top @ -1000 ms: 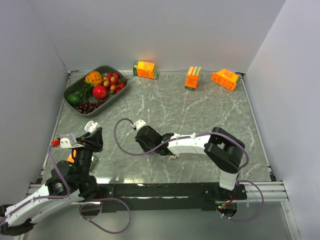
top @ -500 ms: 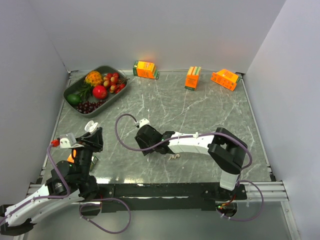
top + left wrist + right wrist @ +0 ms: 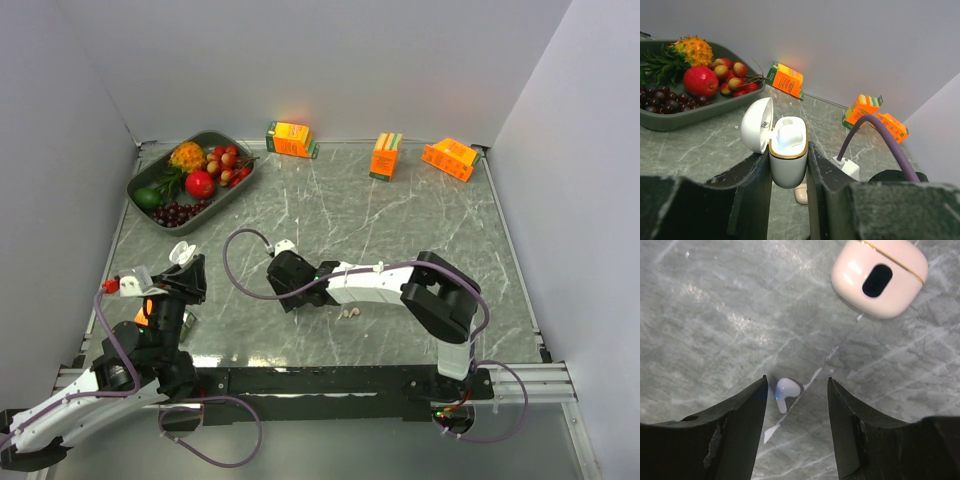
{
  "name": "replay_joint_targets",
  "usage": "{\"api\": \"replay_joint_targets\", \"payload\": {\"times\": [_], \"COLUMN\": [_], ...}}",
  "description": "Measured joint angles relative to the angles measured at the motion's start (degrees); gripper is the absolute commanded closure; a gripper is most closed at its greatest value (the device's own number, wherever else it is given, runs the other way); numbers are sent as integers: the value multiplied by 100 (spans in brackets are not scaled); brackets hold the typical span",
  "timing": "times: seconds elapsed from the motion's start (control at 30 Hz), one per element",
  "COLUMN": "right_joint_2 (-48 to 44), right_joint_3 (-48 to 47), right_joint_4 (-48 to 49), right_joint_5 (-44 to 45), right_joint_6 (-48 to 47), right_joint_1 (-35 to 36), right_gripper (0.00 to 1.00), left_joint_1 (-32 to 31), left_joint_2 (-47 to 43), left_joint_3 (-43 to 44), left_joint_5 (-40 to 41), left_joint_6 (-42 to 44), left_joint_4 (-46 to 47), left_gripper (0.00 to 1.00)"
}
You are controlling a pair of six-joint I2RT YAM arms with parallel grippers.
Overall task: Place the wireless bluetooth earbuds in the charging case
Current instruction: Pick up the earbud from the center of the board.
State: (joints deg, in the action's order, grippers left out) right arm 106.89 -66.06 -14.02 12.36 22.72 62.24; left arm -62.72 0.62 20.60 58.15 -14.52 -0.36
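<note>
The stemmed earbud (image 3: 784, 391) lies flat on the counter (image 3: 400, 230), left of centre and toward the near side. Your right hand (image 3: 797, 383) stands over it with its fingers spread to a middling gap. The earbud sits between them, close beside one finger, and neither finger grips it.

Just beyond it on the counter you have a stubby piece (image 3: 880, 277). It is pale, with a gold seam and a dark oval opening, and it lies apart from the earbud.

At the near left, your left hand (image 3: 788, 167) is clamped narrow on the case (image 3: 787, 152). It holds the case upright with the lid swung open to the left. A white bud (image 3: 789, 136) sits in the case's top.

At the far left you see the fruit tray (image 3: 685, 117), and orange cartons (image 3: 291, 139) line the far edge.
</note>
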Motion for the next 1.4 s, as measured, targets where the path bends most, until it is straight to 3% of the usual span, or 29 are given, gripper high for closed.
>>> {"api": "replay_joint_targets", "payload": {"times": [0.3, 0.43, 0.77, 0.9, 1.17, 1.3, 1.4], "right_joint_2": [98, 101, 101, 101, 46, -122, -267], "right_joint_3": [-70, -70, -70, -68, -9, 92, 96], "right_joint_4": [-15, -17, -22, -20, 9, -72, -127], "right_joint_5": [4, 7, 0, 0, 31, 72, 166], "right_joint_6": [0, 0, 28, 46, 87, 90, 92], "right_joint_1": [0, 0, 0, 0, 0, 0, 0], "right_gripper": [47, 57, 66, 77, 88, 100, 100], "left_joint_1": [0, 0, 0, 0, 0, 0, 0], "left_joint_2": [0, 0, 0, 0, 0, 0, 2], "left_joint_3": [0, 0, 0, 0, 0, 0, 0], "left_joint_5": [-2, -2, -2, -2, -4, -22, -28], "left_joint_6": [-2, -2, -13, -22, -20, -22, -20], "left_joint_4": [-9, -13, -13, -13, -11, -7, 2], "left_gripper": [99, 99, 99, 99, 99, 99, 99]}}
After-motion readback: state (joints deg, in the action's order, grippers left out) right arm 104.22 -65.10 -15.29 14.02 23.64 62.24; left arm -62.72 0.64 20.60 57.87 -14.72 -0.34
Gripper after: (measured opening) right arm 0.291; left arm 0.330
